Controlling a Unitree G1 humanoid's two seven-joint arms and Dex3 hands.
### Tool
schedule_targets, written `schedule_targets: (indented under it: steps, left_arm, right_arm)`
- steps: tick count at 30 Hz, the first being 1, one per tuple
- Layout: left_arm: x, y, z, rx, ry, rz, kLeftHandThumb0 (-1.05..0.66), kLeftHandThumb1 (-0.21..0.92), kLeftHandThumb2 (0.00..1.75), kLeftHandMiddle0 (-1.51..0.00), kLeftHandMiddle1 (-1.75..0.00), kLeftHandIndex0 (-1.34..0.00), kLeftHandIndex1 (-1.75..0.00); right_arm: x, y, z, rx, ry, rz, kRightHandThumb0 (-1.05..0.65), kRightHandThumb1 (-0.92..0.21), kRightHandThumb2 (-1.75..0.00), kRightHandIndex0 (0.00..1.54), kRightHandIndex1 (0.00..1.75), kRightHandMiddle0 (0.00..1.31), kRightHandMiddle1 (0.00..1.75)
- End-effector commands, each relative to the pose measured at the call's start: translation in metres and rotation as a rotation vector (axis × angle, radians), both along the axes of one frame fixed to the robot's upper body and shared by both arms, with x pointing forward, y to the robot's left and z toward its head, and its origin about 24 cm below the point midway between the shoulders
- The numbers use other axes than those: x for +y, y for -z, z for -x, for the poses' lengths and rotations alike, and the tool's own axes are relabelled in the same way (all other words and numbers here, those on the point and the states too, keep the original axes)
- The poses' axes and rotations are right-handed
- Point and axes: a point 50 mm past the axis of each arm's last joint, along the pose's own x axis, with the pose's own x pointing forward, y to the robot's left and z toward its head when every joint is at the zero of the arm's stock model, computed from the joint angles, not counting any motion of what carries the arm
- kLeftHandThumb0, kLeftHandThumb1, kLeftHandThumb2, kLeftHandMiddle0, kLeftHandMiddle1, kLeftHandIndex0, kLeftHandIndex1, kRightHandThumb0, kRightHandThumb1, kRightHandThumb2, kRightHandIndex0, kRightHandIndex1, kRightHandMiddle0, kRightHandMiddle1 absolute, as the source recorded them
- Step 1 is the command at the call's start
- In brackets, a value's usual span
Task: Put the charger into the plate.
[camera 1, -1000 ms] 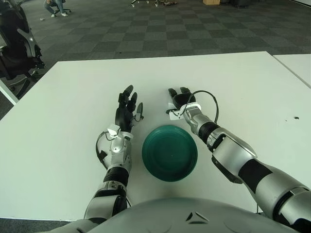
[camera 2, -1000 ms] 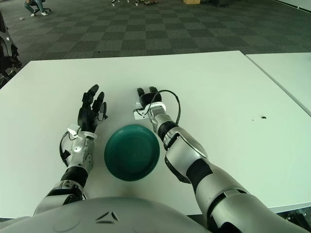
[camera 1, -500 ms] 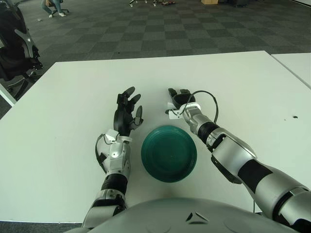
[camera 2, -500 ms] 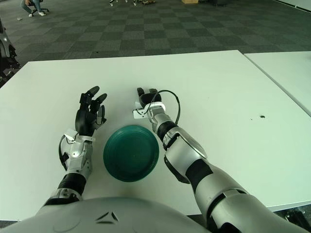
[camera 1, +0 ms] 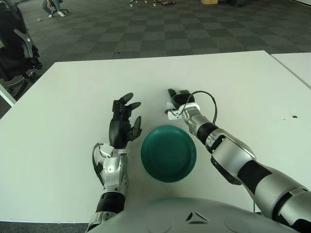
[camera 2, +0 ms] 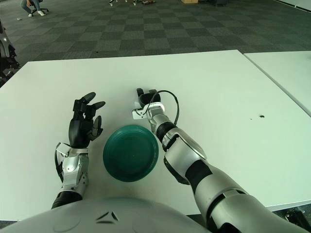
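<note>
A round dark green plate [camera 1: 168, 153] lies on the white table [camera 1: 252, 87], close in front of me. Just beyond its far rim, my right hand [camera 1: 177, 98] rests low on the table. Its dark fingers are still open around a small white charger [camera 1: 169, 105], which is mostly hidden under them. The charger and hand also show in the right eye view [camera 2: 145, 98]. My left hand [camera 1: 124, 119] is held up to the left of the plate, fingers spread, holding nothing.
A second white table [camera 1: 297, 65] stands to the right across a narrow gap. A dark chair [camera 1: 14, 43] stands off the table's far left corner. A small dark speck [camera 1: 294, 116] marks the table at the right.
My left hand has pulled back toward me and risen, its fingers bending slightly. My right hand has stayed over the charger. The plate has not moved.
</note>
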Motion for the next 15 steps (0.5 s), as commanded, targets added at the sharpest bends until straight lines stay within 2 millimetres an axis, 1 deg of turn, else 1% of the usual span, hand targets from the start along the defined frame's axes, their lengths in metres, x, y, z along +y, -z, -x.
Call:
schedule_targets:
  steps: [1,3,4,5,6,7,9,10,11,12,13,15]
  left_arm:
    - [-0.032,0.072,0.130,0.505,-0.266,0.284,-0.86,0.92,0.60,-0.15,-1.34,0.00,-1.19]
    - [-0.032,0.068,0.135,0.495,-0.276,0.287,-0.87,0.92,0.59,-0.15,-1.34,-0.01,-1.21]
    - [-0.031,0.066,0.137,0.489,-0.286,0.293,-0.87,0.92,0.59,-0.15,-1.34,-0.01,-1.21]
    - [-0.031,0.065,0.139,0.484,-0.291,0.297,-0.87,0.92,0.59,-0.15,-1.35,-0.01,-1.23]
    - [-0.031,0.062,0.141,0.478,-0.302,0.305,-0.87,0.92,0.58,-0.15,-1.35,-0.01,-1.23]
    - [-0.031,0.060,0.143,0.474,-0.308,0.311,-0.87,0.92,0.57,-0.15,-1.36,-0.01,-1.26]
    - [-0.031,0.055,0.147,0.464,-0.328,0.322,-0.87,0.92,0.57,-0.14,-1.39,-0.01,-1.31]
    - [-0.032,0.053,0.149,0.461,-0.336,0.325,-0.87,0.92,0.57,-0.14,-1.40,-0.01,-1.32]
    - [-0.033,0.051,0.151,0.460,-0.340,0.327,-0.87,0.92,0.57,-0.15,-1.42,-0.01,-1.34]
    - [-0.033,0.048,0.153,0.456,-0.350,0.328,-0.87,0.92,0.58,-0.15,-1.42,-0.01,-1.35]
    - [-0.033,0.046,0.155,0.453,-0.357,0.328,-0.87,0.92,0.59,-0.15,-1.45,-0.02,-1.39]
    - [-0.034,0.041,0.160,0.446,-0.373,0.328,-0.87,0.92,0.62,-0.16,-1.49,-0.04,-1.44]
  right_arm:
    - [-0.066,0.137,0.148,0.643,0.087,0.304,-0.94,-0.92,-0.46,0.31,0.01,0.00,0.29]
    - [-0.068,0.138,0.151,0.638,0.094,0.306,-0.90,-0.92,-0.46,0.38,0.04,0.00,0.38]
    - [-0.070,0.139,0.152,0.632,0.099,0.309,-0.89,-0.92,-0.46,0.39,0.05,0.00,0.40]
    - [-0.072,0.140,0.153,0.628,0.103,0.312,-0.86,-0.92,-0.46,0.45,0.09,0.00,0.50]
    - [-0.075,0.141,0.155,0.623,0.110,0.316,-0.85,-0.92,-0.46,0.47,0.10,0.00,0.53]
    - [-0.077,0.141,0.156,0.620,0.116,0.318,-0.82,-0.92,-0.46,0.46,0.22,0.00,0.64]
    - [-0.080,0.143,0.159,0.619,0.134,0.317,-0.79,-0.92,-0.45,0.38,0.52,0.00,0.80]
    - [-0.081,0.143,0.161,0.619,0.142,0.316,-0.78,-0.92,-0.45,0.36,0.58,0.00,0.83]
    - [-0.082,0.144,0.163,0.620,0.148,0.316,-0.77,-0.92,-0.44,0.34,0.71,0.00,0.90]
    - [-0.085,0.145,0.166,0.625,0.160,0.314,-0.77,-0.92,-0.44,0.32,0.75,0.00,0.92]
    - [-0.087,0.147,0.169,0.629,0.169,0.313,-0.76,-0.92,-0.44,0.31,0.88,0.00,0.99]
    - [-0.092,0.150,0.177,0.642,0.188,0.310,-0.74,-0.91,-0.44,0.28,1.07,0.00,1.07]
